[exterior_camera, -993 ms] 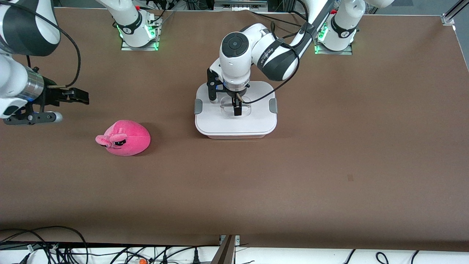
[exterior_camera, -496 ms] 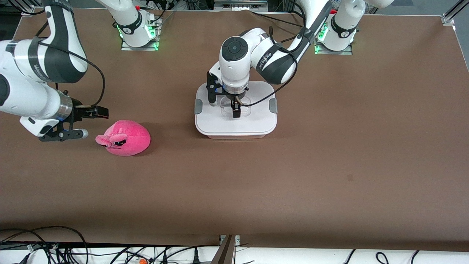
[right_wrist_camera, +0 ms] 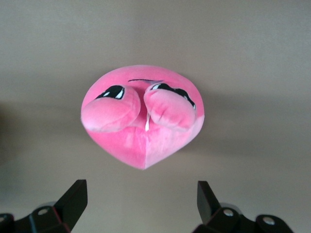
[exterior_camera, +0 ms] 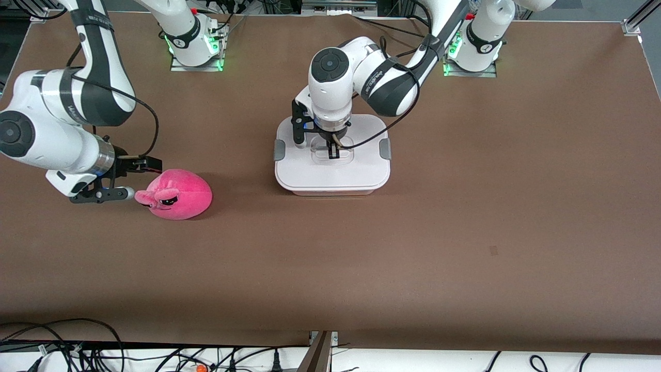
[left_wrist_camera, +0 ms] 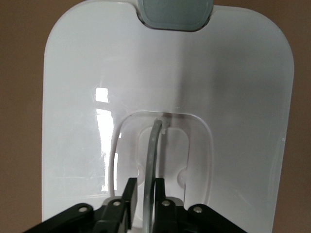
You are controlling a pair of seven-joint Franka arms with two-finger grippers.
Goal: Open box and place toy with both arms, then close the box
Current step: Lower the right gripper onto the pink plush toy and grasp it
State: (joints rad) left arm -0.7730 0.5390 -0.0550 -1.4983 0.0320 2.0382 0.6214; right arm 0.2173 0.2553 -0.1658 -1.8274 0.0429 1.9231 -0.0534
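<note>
two arms work over the brown table (exterior_camera: pixel 465 206). toward the right arm's end, the right gripper (exterior_camera: pixel 142 178) hangs well above the table near the toy (exterior_camera: pixel 178 194), jaws spread wide and holding nothing. the toy lies on the table, well apart from the box (exterior_camera: pixel 332 170). the box stands near the table's middle, its white lid (left_wrist_camera: pixel 87 97) on, grey clips (exterior_camera: pixel 279 150) at both ends; its contents cannot be seen. the left gripper (exterior_camera: pixel 334 153) is down in the lid's recess, jaws pinched narrow on the handle (left_wrist_camera: pixel 151 160).
</note>
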